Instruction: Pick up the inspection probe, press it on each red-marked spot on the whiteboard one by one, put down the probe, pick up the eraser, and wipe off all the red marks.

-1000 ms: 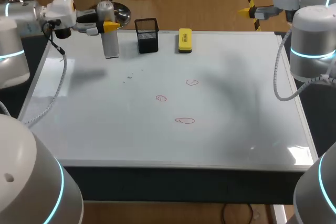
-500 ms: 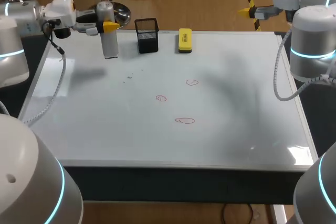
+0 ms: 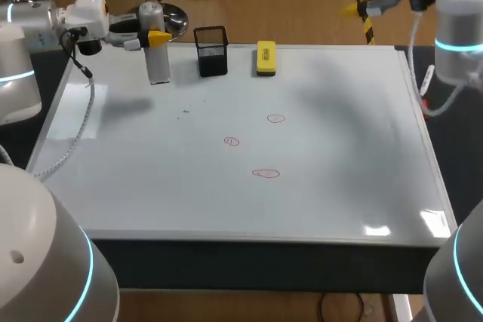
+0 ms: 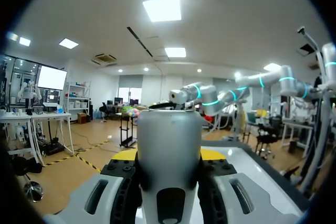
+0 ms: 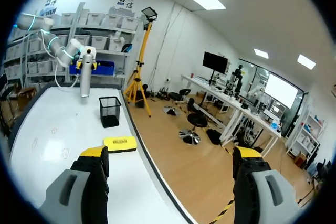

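A broad whiteboard (image 3: pixel 339 186) covers the table, and the task's things stand along its far edge. The left gripper (image 3: pixel 155 38) is at the far-left corner, its jaws pinching the inspection probe (image 3: pixel 157 58), a grey upright cylinder. The probe's base hangs clear above the board. The right gripper (image 5: pixel 170 153) is off the far-right corner, its jaws spread wide with nothing between them.

The main risk, as I judge it, is in carrying the probe. The black mesh holder (image 3: pixel 211 51) stands just beside it, so a sideways sweep toward the marks could knock the holder over. The red outlines are small, so a slightly skewed descent would land beside one. A press made off-axis could tilt the probe in the grip or drag it and smear the ink. The left arm's cable (image 3: pixel 79 122) hangs low over the board and might brush it.

Count: three red marks (image 3: pixel 276 118), (image 3: pixel 232 141), (image 3: pixel 266 173) near the board's middle, one probe, one yellow eraser (image 3: pixel 266 58), one mesh holder.
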### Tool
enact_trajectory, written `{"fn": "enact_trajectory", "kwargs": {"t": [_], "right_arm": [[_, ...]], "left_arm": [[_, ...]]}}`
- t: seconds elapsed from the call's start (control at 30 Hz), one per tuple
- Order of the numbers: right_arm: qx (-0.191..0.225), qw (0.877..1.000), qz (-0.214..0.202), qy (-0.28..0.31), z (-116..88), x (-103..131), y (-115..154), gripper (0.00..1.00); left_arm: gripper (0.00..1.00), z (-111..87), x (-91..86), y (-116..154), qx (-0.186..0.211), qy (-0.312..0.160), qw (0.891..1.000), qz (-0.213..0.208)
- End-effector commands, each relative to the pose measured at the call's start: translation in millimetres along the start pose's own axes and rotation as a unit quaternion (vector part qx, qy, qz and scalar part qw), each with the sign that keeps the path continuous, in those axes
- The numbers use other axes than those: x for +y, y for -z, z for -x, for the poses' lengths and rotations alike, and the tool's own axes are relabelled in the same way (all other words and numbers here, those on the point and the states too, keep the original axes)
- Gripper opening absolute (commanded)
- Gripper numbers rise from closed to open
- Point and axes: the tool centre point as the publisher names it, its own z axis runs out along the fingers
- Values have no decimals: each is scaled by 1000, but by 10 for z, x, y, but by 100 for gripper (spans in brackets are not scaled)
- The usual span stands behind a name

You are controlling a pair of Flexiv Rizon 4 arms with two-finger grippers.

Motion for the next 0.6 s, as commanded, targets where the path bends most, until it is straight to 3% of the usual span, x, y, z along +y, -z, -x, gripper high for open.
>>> {"fn": "enact_trajectory", "kwargs": {"t": [0.03,0.2,0.33,0.43,0.6], "right_arm": [[233,968,-34,82,313,51,-360,100],[327,931,-68,146,227,182,-610,100],[401,876,-132,231,135,246,-793,100],[433,844,-154,276,102,254,-899,100],[468,804,-175,324,65,240,-1043,100]], "left_arm": [[0,-3,-8,2,0,-1,1000,0],[0,-3,-8,2,0,-1,1000,0],[0,-3,-8,2,0,-1,1000,0],[0,-3,-8,2,0,-1,1000,0],[0,-3,-8,2,0,-1,1000,0]]}}
